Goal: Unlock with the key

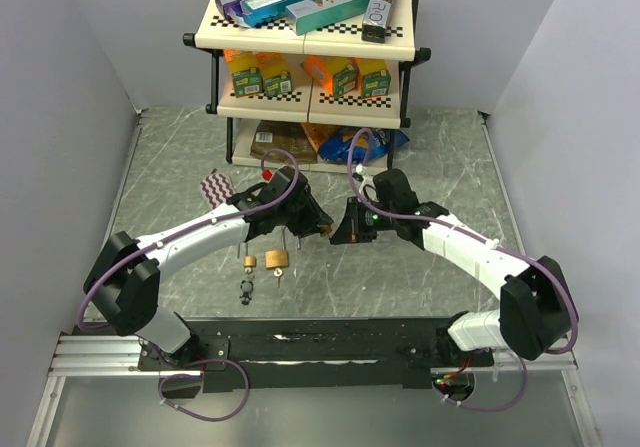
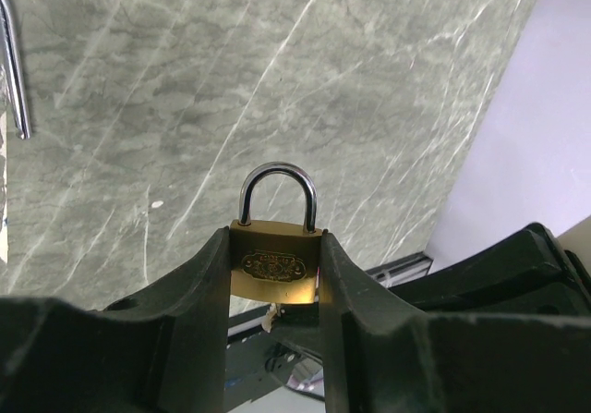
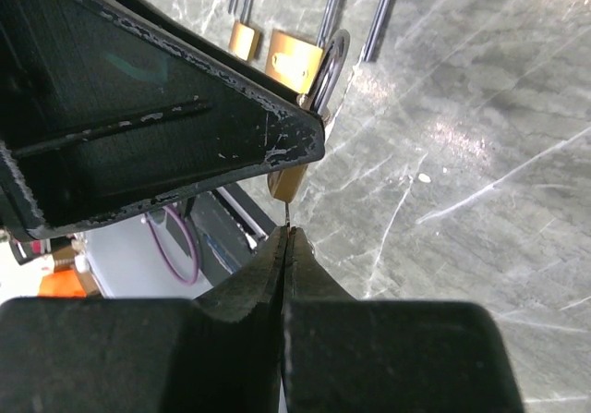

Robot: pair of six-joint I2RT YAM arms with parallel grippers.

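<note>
Top external: shelf rack (image 1: 405,55) at the far end of the counter (image 1: 450,167). Long boxes on top tier, orange cartons in the middle, bags at the bottom.

Left wrist: left pincer (image 2: 275,247) clamped on brass padlock (image 2: 275,270). Long axis runs along the fingers, shackle pointing away from the wrist.

Right wrist: right pincer (image 3: 286,236) pinched tight on thin key (image 3: 288,215), its tip pointing at the padlock's underside.

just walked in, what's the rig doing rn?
The left gripper clamps a brass padlock by its body, and the shackle is closed. The right gripper is shut on a thin metal piece, apparently the key, whose tip is at the padlock's underside. Whether it sits in the keyhole cannot be told. Two more padlocks lie on the table.
</note>
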